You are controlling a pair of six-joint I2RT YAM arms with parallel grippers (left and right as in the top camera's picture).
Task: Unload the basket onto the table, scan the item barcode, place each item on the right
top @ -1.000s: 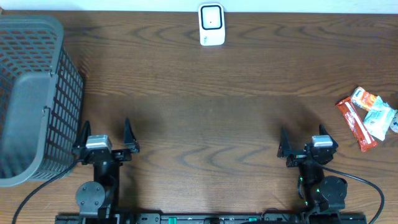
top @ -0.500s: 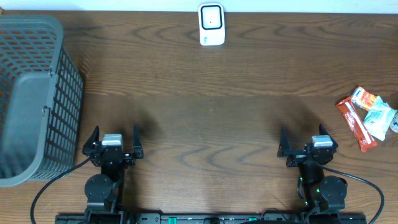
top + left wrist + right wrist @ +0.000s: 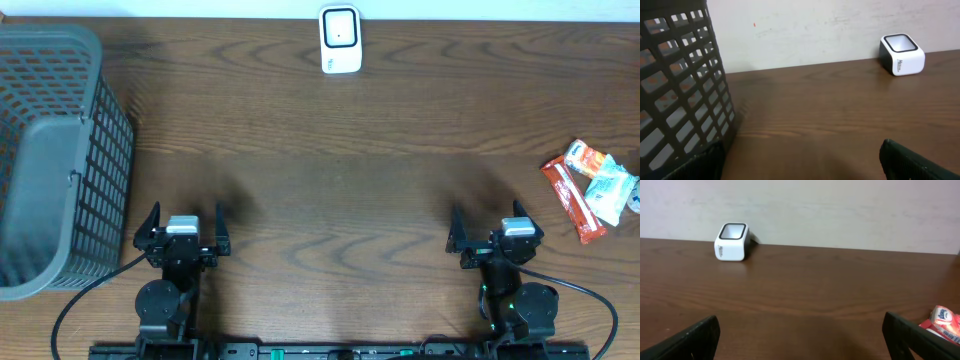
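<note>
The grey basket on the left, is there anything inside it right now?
From overhead, the basket shows only bare grey inner surfaces, no item. Its left part runs off the picture, so that is unseen. The left wrist view shows just its outer wall.

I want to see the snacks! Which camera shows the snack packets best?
The overhead view. There the snack packets lie in a small pile at the right side of the picture, almost all in view. The right wrist view catches only a corner of them at its bottom right. The left wrist view shows none.
</note>
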